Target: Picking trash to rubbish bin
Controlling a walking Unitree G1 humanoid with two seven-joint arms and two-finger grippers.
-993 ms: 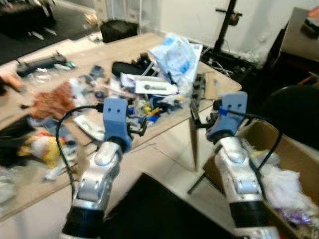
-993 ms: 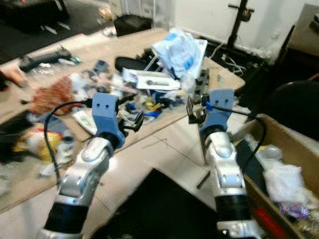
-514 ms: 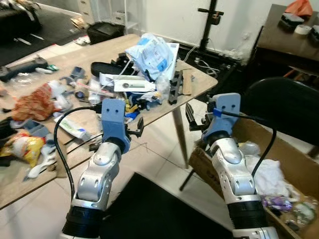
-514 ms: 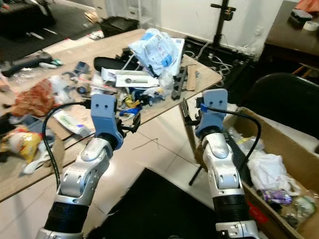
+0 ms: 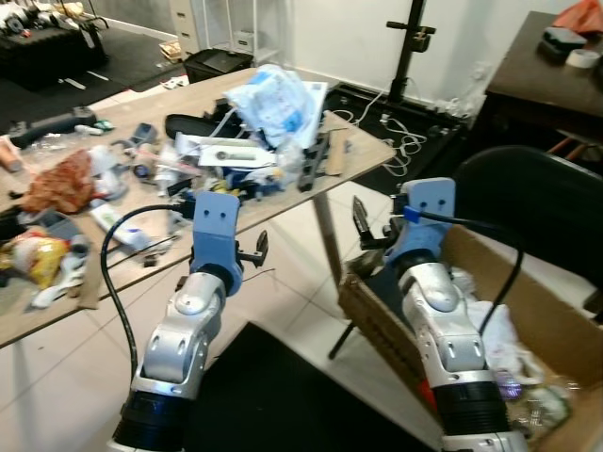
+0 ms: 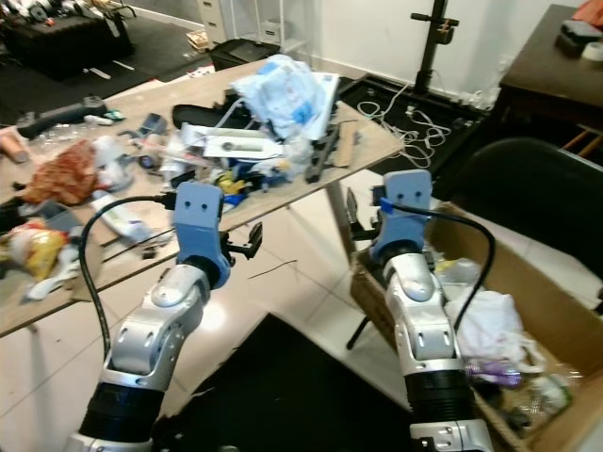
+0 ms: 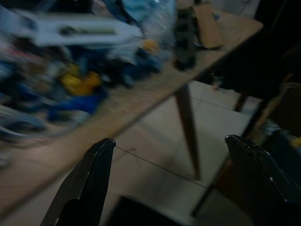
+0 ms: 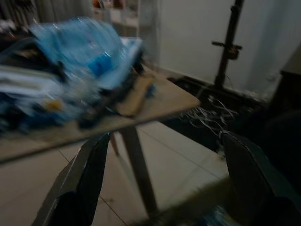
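Trash litters the wooden table (image 5: 356, 151): a blue-and-white plastic bag (image 5: 273, 99), a long white box (image 5: 231, 151), a reddish wrapper (image 5: 61, 179) and a yellow packet (image 5: 28, 256). An open cardboard box (image 5: 382, 320) with crumpled white waste (image 6: 485, 325) stands on the floor to my right. My left gripper (image 5: 259, 250) hangs open over the floor just short of the table's front edge. In the left wrist view the gripper (image 7: 168, 140) holds nothing. My right gripper (image 5: 367, 226) is open and empty above the box's near corner. In the right wrist view it (image 8: 163, 135) faces the table corner.
A black chair (image 5: 528, 198) stands behind the box. A black stand (image 5: 405, 47) and loose cables (image 5: 415, 141) lie beyond the table corner. A dark mat (image 5: 273, 395) covers the floor at my feet. A dark side table (image 5: 537, 56) is at the back right.
The camera has swung right and drawn back: the table has slid left in the picture and the cardboard box has come further into sight. Both grippers stay open and empty.
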